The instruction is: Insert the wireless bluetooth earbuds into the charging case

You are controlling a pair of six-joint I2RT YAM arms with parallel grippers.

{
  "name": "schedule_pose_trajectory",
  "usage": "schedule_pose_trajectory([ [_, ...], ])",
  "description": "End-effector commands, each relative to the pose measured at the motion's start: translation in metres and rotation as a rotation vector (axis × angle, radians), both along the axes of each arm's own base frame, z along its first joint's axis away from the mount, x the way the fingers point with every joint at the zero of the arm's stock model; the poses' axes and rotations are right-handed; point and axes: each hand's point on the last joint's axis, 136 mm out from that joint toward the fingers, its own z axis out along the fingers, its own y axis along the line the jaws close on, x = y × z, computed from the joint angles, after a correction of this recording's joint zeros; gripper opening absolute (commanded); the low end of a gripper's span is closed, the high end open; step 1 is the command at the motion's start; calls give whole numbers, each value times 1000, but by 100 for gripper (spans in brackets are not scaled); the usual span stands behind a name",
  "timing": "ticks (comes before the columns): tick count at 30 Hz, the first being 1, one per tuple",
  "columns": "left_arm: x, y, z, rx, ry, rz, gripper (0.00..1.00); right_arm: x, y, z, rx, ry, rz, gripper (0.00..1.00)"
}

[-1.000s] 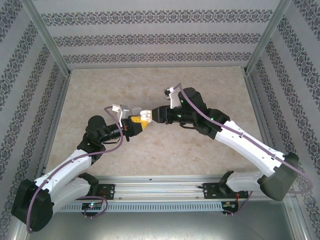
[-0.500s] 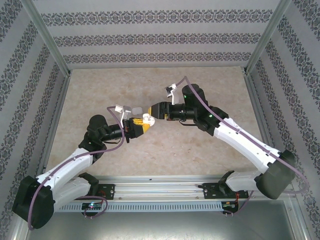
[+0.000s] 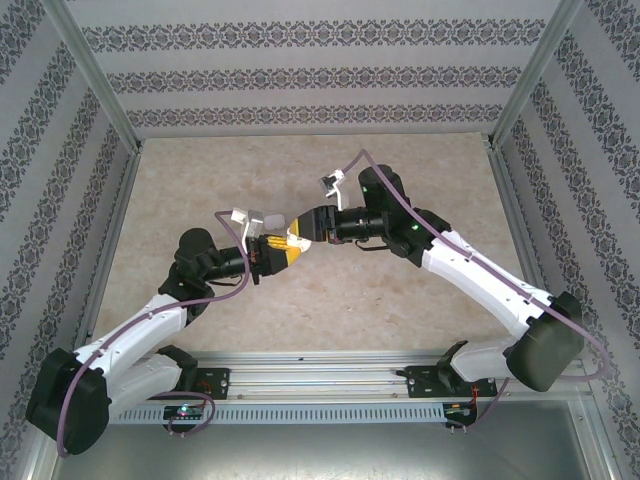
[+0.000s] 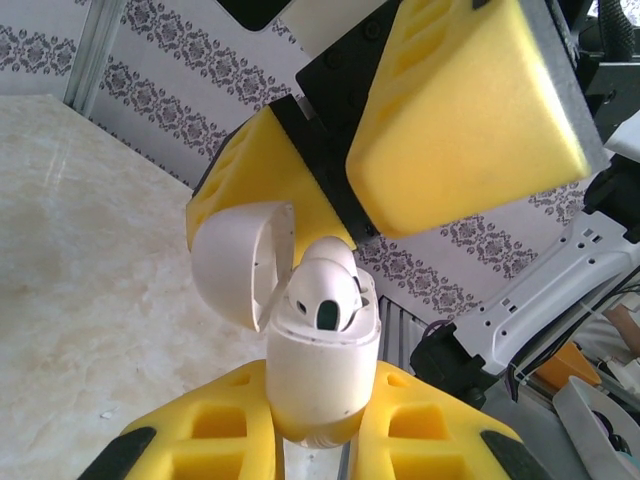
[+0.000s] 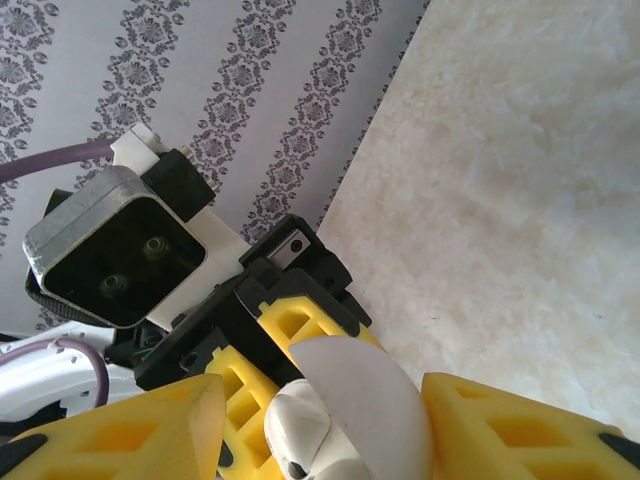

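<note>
The white charging case (image 4: 322, 370) stands upright between the yellow pads of my left gripper (image 4: 320, 425), which is shut on its lower body. Its lid (image 4: 240, 262) is flipped open to the left. A white earbud (image 4: 325, 290) sits in the case's top, and a second one shows behind it. From above, the case (image 3: 293, 237) is held over the table's middle. My right gripper (image 5: 330, 425) is open, its yellow fingers (image 5: 500, 430) on either side of the lid (image 5: 370, 395) and the earbud (image 5: 305, 425). From above, the right gripper (image 3: 306, 226) meets the left gripper (image 3: 281, 251).
The beige marbled table (image 3: 200, 190) lies below both arms, walled by patterned panels (image 3: 300, 75). Metal rails (image 3: 320, 370) run along the near edge by the arm bases.
My right arm has swung and its wrist has rolled, with the gripper shifting slightly up-left and its jaws a little wider at the case. The left gripper has kept still with the case.
</note>
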Motion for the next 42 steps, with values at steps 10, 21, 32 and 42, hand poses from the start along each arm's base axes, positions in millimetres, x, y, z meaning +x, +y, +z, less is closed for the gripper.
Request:
schedule_pose_trajectory([
  [10, 7, 4, 1, -2, 64, 59, 0, -29, -25, 55, 42, -291, 28, 51],
  [21, 19, 19, -75, 169, 341, 205, 0, -6, -65, 5, -205, -272, -200, 54],
  [32, 4, 48, -184, 356, 699, 336, 0, 2, -87, -88, -460, -64, -289, 54],
  [42, -2, 63, -237, 417, 897, 344, 0, 1, -78, -140, -550, 71, -232, 54],
])
